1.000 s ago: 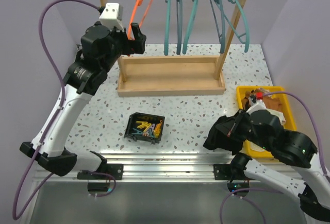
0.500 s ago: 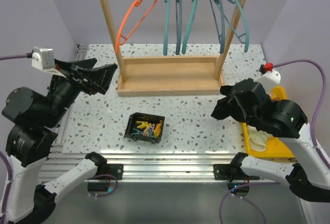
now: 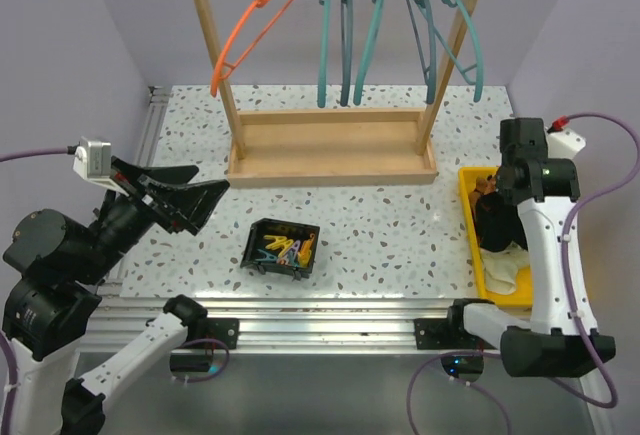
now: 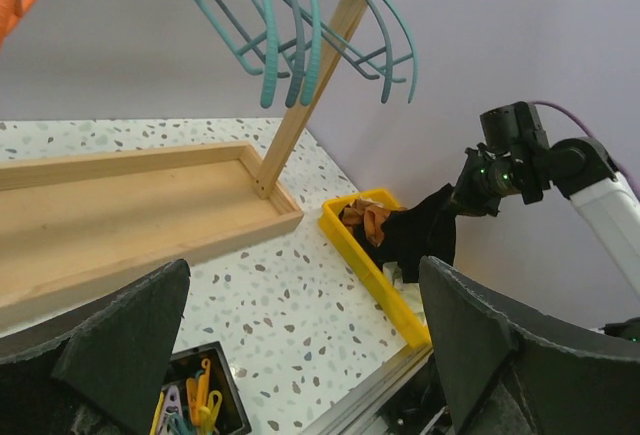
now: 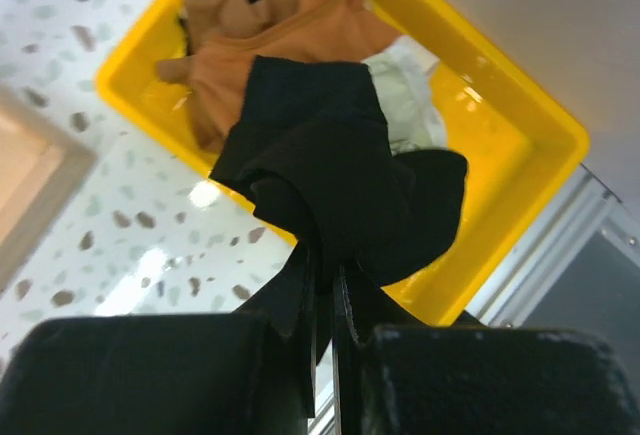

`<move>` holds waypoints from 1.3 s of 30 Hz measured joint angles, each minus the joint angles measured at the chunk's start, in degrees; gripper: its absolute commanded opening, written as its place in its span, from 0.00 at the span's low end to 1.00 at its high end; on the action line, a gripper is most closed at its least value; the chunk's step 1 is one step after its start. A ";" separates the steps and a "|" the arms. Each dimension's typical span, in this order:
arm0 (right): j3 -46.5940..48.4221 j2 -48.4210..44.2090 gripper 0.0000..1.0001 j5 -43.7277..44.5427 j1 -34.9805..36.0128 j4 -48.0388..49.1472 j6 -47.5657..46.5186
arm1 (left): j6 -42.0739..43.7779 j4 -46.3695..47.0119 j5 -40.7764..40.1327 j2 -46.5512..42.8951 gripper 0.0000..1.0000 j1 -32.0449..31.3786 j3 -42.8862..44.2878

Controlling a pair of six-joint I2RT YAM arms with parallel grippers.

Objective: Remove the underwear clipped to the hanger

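Bright, even light falls from overhead, soft enough that the wooden rack [image 3: 330, 145] throws only a faint shadow on the speckled table [image 3: 400, 225]. The metal rail [image 3: 330, 307] at the near edge carries a pale sheen. In the right wrist view, white glare spots sit on the table beside the yellow bin [image 5: 520, 105]. There the black underwear [image 5: 330, 175] keeps only faint fold detail, and the right end effector [image 5: 325, 265], close to the lens, is dark and soft. The left end effector [image 4: 305, 265] looks likewise shadowy, while the teal hangers [image 4: 290, 25] behind it stay crisp

Brief [image 3: 503, 273] held over tray [image 3: 468, 210], right of rack [image 3: 330, 145]
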 measured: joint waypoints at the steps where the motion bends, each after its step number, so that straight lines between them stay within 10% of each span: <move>1: -1.27 0.39 0.00 -0.52 -2.58 0.59 -0.72 | -0.13 -0.20 0.33 -0.48 1.00 0.00 -0.39; 22: -28.44 27.80 0.01 -8.85 -21.29 19.06 -1.33 | -1.40 -7.41 0.04 -3.30 1.00 0.00 -5.99; 32: -25.03 25.73 0.98 -13.77 -21.53 16.76 -4.00 | -1.40 -7.21 -0.48 -2.45 1.00 0.00 -6.91; 39: -8.11 12.04 0.98 -24.61 -20.98 12.13 -8.37 | -1.38 -7.39 0.09 -1.73 1.00 0.00 -6.01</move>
